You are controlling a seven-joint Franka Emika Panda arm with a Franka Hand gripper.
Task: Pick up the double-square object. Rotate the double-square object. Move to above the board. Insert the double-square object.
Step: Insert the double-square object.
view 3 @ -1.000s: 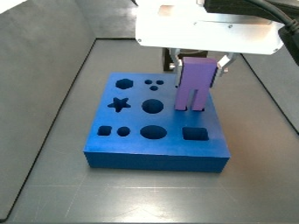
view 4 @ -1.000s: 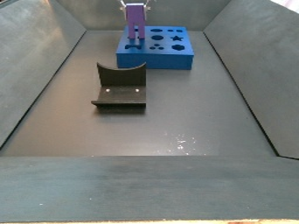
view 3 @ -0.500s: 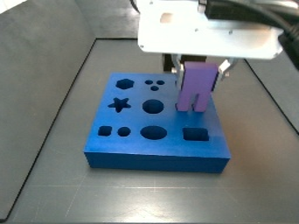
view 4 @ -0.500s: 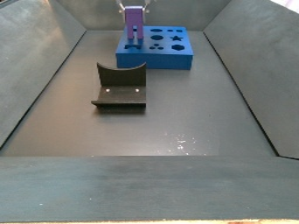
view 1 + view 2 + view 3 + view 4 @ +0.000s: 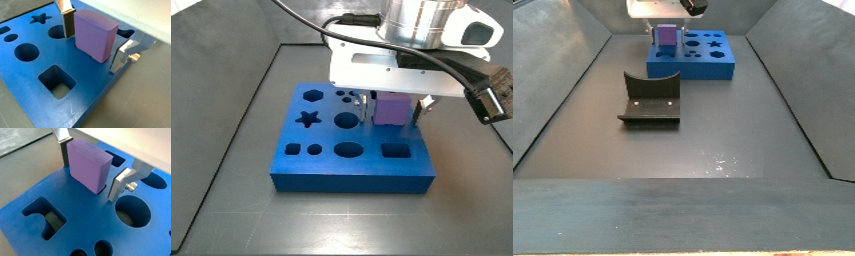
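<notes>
The double-square object [image 5: 93, 35], a light-purple block, stands upright with its lower end sunk in a cut-out of the blue board [image 5: 23, 72]. It shows in both wrist views [image 5: 87, 163] and both side views [image 5: 385, 109] [image 5: 667, 38]. My gripper [image 5: 92, 53] is down over the board [image 5: 345, 181], its silver fingers [image 5: 67, 22] flanking the block, the fingertips close to the board's top face. The jaws are wide open around the block. The gripper also shows in another wrist view [image 5: 90, 181].
The board [image 5: 714, 68] has other open holes: a square [image 5: 59, 82], a star [image 5: 40, 18], circles [image 5: 131, 210]. The dark fixture [image 5: 651, 100] stands on the floor in front of the board. Grey bin walls [image 5: 225, 120] slope up at the sides.
The gripper has come down with the purple block. The block hung above the board before; now its lower part is inside a hole and less of it shows.
</notes>
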